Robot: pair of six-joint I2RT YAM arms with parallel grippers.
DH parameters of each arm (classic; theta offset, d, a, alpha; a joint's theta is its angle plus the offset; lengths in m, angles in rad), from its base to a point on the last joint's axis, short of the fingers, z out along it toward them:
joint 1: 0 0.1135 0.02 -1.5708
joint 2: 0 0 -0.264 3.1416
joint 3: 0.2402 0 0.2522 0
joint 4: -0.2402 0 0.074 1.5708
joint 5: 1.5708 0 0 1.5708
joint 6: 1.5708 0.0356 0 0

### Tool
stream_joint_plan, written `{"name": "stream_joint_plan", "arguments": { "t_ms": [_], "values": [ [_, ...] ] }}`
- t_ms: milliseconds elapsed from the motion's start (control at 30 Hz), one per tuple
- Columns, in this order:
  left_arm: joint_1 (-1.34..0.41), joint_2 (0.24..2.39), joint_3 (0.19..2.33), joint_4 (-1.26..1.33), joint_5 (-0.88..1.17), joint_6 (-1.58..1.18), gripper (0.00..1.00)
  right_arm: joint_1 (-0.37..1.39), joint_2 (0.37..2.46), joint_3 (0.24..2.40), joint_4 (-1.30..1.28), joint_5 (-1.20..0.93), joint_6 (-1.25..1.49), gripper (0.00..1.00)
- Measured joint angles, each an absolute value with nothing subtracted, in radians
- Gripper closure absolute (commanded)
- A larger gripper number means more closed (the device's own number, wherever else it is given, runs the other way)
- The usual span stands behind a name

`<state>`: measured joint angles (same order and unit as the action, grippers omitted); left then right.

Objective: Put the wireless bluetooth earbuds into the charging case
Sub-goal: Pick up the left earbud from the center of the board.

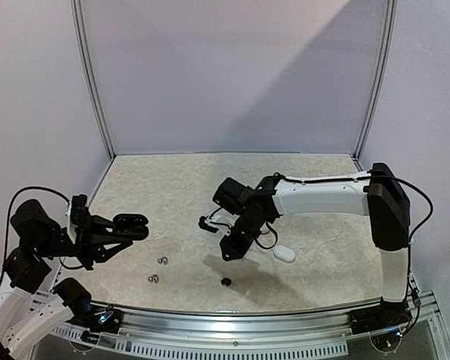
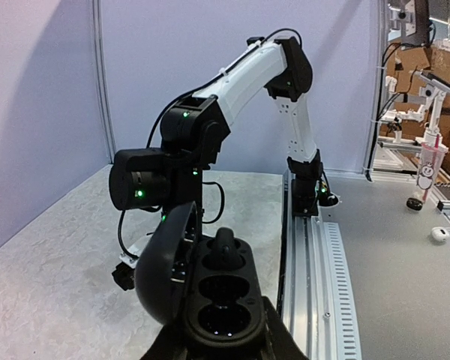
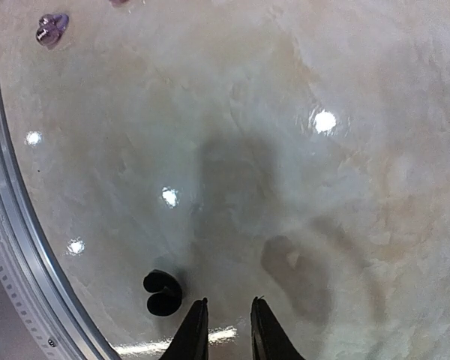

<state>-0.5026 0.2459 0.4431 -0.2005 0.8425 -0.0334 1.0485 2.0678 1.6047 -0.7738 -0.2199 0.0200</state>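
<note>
Gripping the charging case (image 2: pixel 223 300) from both sides, the left gripper (image 2: pixel 225 347) holds it off the table (image 1: pixel 172 180) at the left of the workspace, its fingers pinching the black shell low down. The case's lid (image 2: pixel 161 262) stands open to one side. A black bud (image 2: pixel 225 251) sits at the far end of the tray, and the two round wells nearer the wrist camera look dark and hollow. The right gripper (image 3: pixel 229 307) hangs over the middle of the table, pointing down, its fingers a narrow gap apart with nothing between them. A loose black earbud (image 3: pixel 163 292) lies on the table just beside one finger, not touching it, near the front rail (image 3: pixel 15 247). Two lavender earbuds (image 1: pixel 163 260) lie further left, close together, nearer the front edge than the held case; only one shows clearly in the right wrist view, at the top corner. A white oval object (image 1: pixel 283 253) rests on the table just to the right of the right arm's wrist; whether it is a bud or a case I cannot tell.
</note>
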Motion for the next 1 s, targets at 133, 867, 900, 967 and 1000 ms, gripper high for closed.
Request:
{"name": "stream_joint_plan", "arguments": {
  "t_ms": [133, 867, 900, 967, 1000],
  "values": [
    [-0.503, 0.241, 0.442, -0.2, 0.844, -0.033, 1.0, 1.055, 2.076, 1.554, -0.755, -0.254, 0.06, 0.76],
    [-0.501, 0.229, 0.442, -0.201, 0.844, -0.027, 1.0, 1.1, 2.127, 1.523, -0.723, -0.379, 0.099, 0.8],
    [-0.501, 0.228, 0.442, -0.2, 0.844, -0.027, 1.0, 1.1, 2.127, 1.523, -0.722, -0.379, 0.1, 0.78],
    [-0.501, 0.228, 0.442, -0.201, 0.844, -0.027, 1.0, 1.1, 2.127, 1.523, -0.723, -0.38, 0.102, 0.77],
    [-0.501, 0.227, 0.442, -0.201, 0.844, -0.027, 1.0, 1.102, 2.128, 1.523, -0.723, -0.38, 0.104, 0.77]
  ]
}}
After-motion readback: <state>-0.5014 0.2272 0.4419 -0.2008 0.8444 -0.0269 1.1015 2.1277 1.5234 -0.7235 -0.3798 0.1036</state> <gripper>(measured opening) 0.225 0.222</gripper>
